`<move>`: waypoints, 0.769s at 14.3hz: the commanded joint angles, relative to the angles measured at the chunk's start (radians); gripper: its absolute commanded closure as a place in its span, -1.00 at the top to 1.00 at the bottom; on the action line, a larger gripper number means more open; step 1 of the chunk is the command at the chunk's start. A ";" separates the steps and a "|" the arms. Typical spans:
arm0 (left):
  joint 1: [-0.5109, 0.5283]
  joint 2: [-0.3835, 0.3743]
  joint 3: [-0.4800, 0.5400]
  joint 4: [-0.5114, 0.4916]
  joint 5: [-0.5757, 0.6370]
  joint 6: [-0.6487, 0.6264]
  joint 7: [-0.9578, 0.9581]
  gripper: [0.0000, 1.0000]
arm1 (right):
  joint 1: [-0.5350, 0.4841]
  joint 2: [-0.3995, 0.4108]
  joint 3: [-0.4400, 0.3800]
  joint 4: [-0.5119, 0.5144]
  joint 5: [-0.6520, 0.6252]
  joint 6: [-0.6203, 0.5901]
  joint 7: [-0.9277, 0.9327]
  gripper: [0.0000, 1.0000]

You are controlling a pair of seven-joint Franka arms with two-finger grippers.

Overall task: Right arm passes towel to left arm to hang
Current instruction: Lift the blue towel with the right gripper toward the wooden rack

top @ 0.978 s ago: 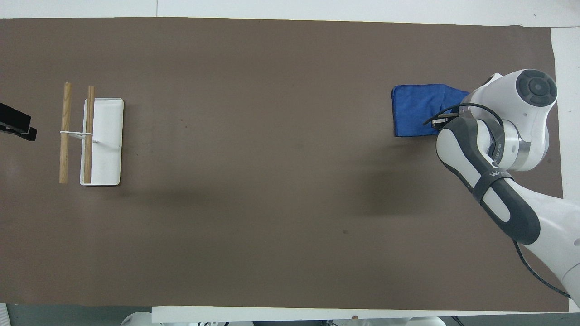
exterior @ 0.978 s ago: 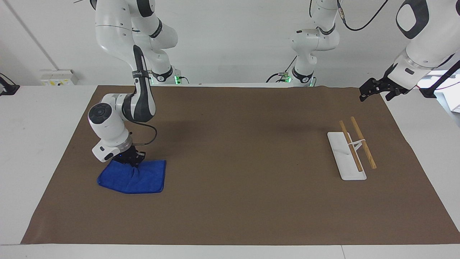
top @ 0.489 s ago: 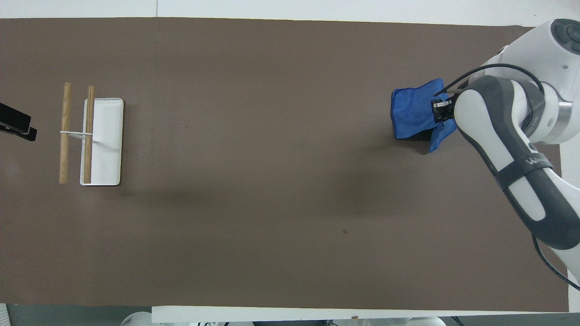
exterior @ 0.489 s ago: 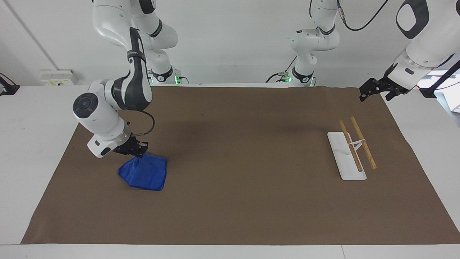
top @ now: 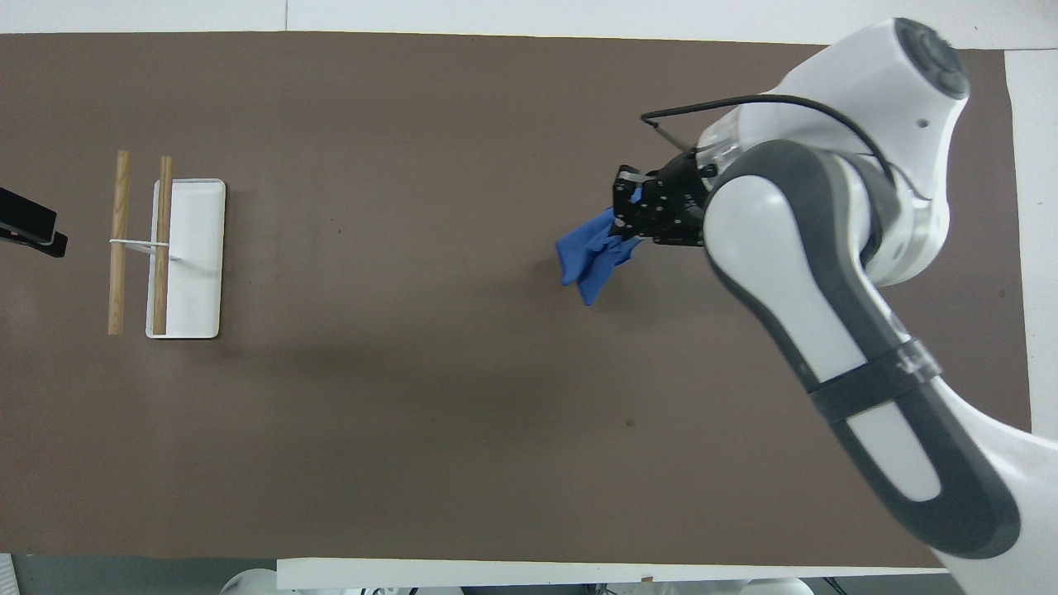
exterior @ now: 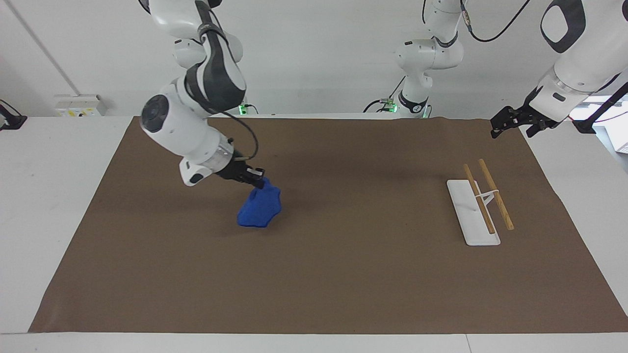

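Observation:
The royal-blue towel [exterior: 260,208] hangs bunched from my right gripper [exterior: 258,182], which is shut on its upper edge and holds it in the air over the brown mat. In the overhead view the towel [top: 588,258] droops from the right gripper [top: 626,205] toward the middle of the table. The rack, a white base [exterior: 470,212] with two wooden rods [exterior: 495,194], stands at the left arm's end; it also shows in the overhead view [top: 188,258]. My left gripper [exterior: 508,123] waits raised over the mat's corner near the rack, seen at the overhead view's edge [top: 29,227].
A brown mat [exterior: 343,274] covers the white table [exterior: 44,166]. Nothing else lies on it besides the rack.
My right gripper lifted the towel off the mat and carried it toward the middle of the table; the towel went from flat to hanging bunched. The left arm has not moved.

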State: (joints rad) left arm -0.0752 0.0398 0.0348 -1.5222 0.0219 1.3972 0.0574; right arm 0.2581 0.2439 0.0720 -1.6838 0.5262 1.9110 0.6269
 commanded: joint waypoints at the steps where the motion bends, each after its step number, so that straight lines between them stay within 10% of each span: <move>1: -0.002 -0.021 -0.004 -0.027 0.012 -0.009 -0.020 1.00 | 0.096 -0.002 -0.001 -0.019 0.125 0.113 0.198 -1.00; 11: -0.150 -0.104 -0.016 -0.300 -0.094 0.406 -0.986 1.00 | 0.400 0.020 -0.001 -0.054 0.464 0.635 0.599 -1.00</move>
State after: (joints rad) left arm -0.2082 -0.0138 0.0078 -1.7293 -0.0458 1.7154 -0.8051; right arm 0.6596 0.2680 0.0733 -1.7285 0.9330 2.5200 1.2117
